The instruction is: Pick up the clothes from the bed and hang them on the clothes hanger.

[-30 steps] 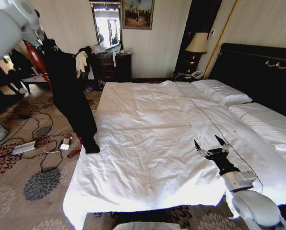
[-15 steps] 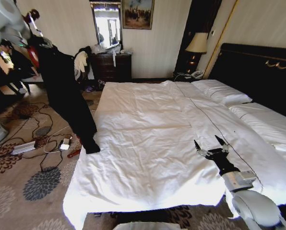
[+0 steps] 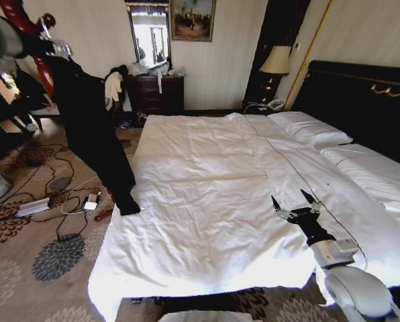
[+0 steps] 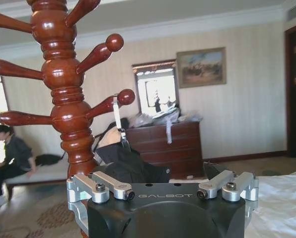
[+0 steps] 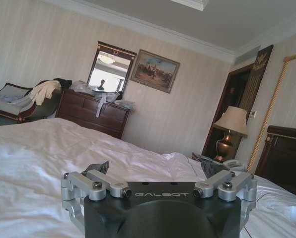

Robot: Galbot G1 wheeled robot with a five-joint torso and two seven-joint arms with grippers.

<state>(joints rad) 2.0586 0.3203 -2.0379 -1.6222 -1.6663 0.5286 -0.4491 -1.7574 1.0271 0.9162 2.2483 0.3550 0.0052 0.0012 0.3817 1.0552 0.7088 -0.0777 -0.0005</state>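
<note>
I see one black coat [image 3: 92, 127] at the upper left of the head view, hanging from one reddish-brown wooden coat stand [image 3: 25, 33] and draping down until its hem rests against the left edge of the bed [image 3: 207, 201]. In the left wrist view the same stand [image 4: 63, 99] shows six ball-tipped or tapered pegs on its turned pole, and the coat's collar [image 4: 130, 166] sits below the lowest peg, with one pale strap running up to that peg. The left gripper [image 4: 163, 191] sits just in front of the collar, its two fingers spread apart and gripping nothing. The right gripper [image 3: 295, 204] hovers over the white duvet at the lower right of the head view, its two fingers [image 3: 276, 202] likewise splayed and empty. I count two white pillows [image 3: 311, 129] against one black headboard [image 3: 361, 100]. One dark wooden dresser [image 3: 156, 94], one mirror [image 3: 151, 33], one framed painting [image 3: 193, 19] and one table lamp [image 3: 276, 64] stand along the far wall.
</note>
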